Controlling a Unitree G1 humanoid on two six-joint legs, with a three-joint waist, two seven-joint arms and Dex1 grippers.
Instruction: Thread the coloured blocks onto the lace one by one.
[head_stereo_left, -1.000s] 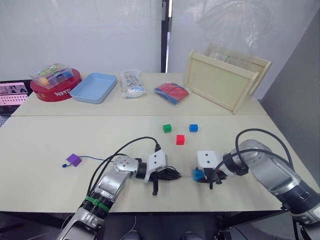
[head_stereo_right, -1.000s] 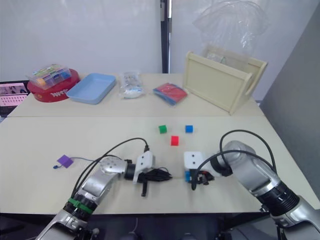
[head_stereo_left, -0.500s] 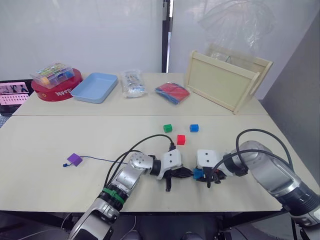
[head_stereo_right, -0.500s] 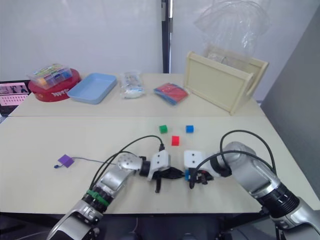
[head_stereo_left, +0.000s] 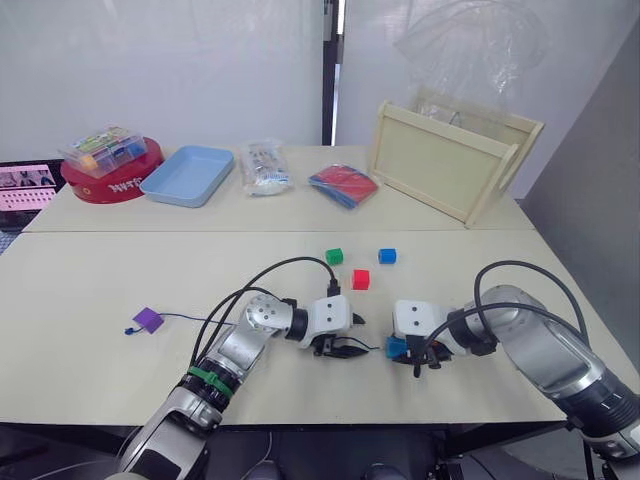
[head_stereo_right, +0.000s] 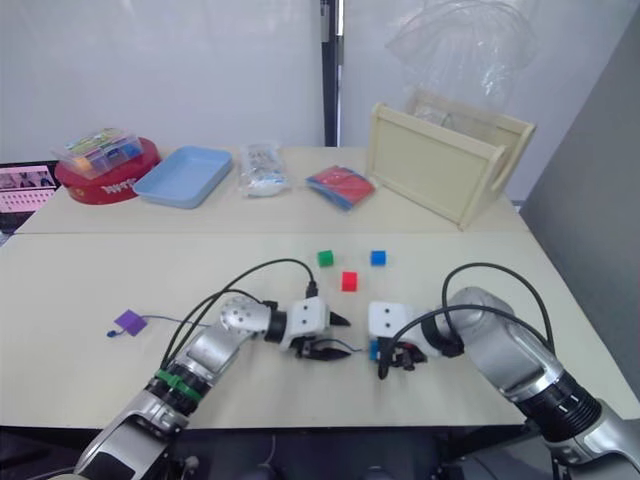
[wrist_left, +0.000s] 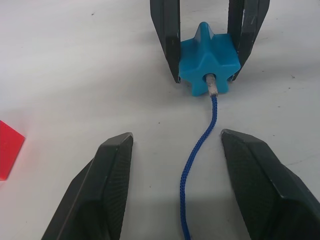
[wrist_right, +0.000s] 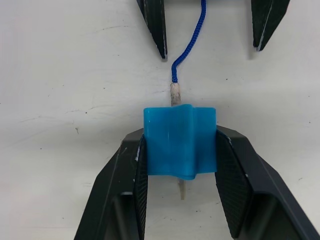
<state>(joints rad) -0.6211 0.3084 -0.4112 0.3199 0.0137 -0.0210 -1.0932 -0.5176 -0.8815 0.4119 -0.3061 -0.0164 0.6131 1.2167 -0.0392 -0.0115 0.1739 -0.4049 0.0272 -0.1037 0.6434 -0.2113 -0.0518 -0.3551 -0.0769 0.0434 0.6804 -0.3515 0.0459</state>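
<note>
Pinching the light blue block (wrist_right: 180, 140) on the worktop (head_stereo_left: 100, 290), my right tool (wrist_right: 179, 150) has the lace (wrist_left: 197, 155) tip poking through toward me. My left tool (wrist_left: 175, 165), spread, straddles the lace, whose length runs in a curve between both tools.

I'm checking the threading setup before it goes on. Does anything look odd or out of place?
Nothing looks damaged or spilled. The lace has its pale tip through the light blue block, which the right gripper clamps. The left gripper is open around the lace. The light blue block is star-shaped, not a cube.
</note>
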